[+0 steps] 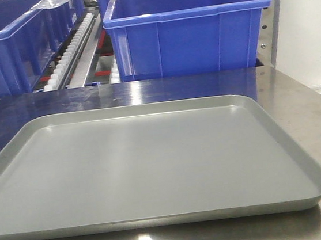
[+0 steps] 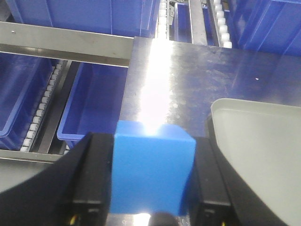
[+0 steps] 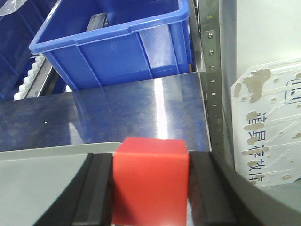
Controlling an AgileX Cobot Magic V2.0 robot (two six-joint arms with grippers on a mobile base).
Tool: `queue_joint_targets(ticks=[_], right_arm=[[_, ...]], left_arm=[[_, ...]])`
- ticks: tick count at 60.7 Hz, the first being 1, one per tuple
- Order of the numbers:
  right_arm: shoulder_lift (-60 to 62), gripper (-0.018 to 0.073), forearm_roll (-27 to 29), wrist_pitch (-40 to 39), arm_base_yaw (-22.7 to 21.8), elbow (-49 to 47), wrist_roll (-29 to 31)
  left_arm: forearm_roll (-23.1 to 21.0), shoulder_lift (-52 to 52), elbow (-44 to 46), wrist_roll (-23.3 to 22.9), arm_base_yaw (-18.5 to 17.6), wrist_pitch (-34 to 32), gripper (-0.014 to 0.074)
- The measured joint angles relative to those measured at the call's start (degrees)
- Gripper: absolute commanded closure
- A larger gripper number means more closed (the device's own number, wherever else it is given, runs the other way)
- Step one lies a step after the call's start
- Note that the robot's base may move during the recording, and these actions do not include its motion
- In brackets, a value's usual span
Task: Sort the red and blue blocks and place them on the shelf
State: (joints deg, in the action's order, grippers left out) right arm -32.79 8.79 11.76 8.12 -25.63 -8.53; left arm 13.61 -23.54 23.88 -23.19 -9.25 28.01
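In the left wrist view my left gripper (image 2: 149,174) is shut on the blue block (image 2: 150,165), held above the steel tabletop (image 2: 188,80) just left of the grey tray (image 2: 263,150). In the right wrist view my right gripper (image 3: 150,183) is shut on the red block (image 3: 150,181), over the tray's (image 3: 42,183) right edge. The shelf (image 1: 77,54) with white roller tracks lies behind the tabletop. Neither gripper nor block shows in the front view.
Large blue bins (image 1: 187,27) stand on the shelf behind the tabletop, another (image 1: 7,50) at left. The grey tray (image 1: 159,213) fills the near tabletop. A perforated steel upright (image 3: 210,70) and a white wall (image 3: 268,37) stand at right.
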Motion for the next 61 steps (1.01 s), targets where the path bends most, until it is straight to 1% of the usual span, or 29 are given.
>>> queue_joint_targets(ticks=[48, 61], right_arm=[[0.0, 0.0504, 0.0, 0.0, 0.0, 0.0, 0.0], [0.0, 0.0504, 0.0, 0.0, 0.0, 0.0, 0.0]], left_arm=[[0.1, 0.1, -0.3, 0.0, 0.0, 0.0, 0.0463], [0.2, 3.7, -2.9, 0.0, 0.0, 0.1, 0.0463]])
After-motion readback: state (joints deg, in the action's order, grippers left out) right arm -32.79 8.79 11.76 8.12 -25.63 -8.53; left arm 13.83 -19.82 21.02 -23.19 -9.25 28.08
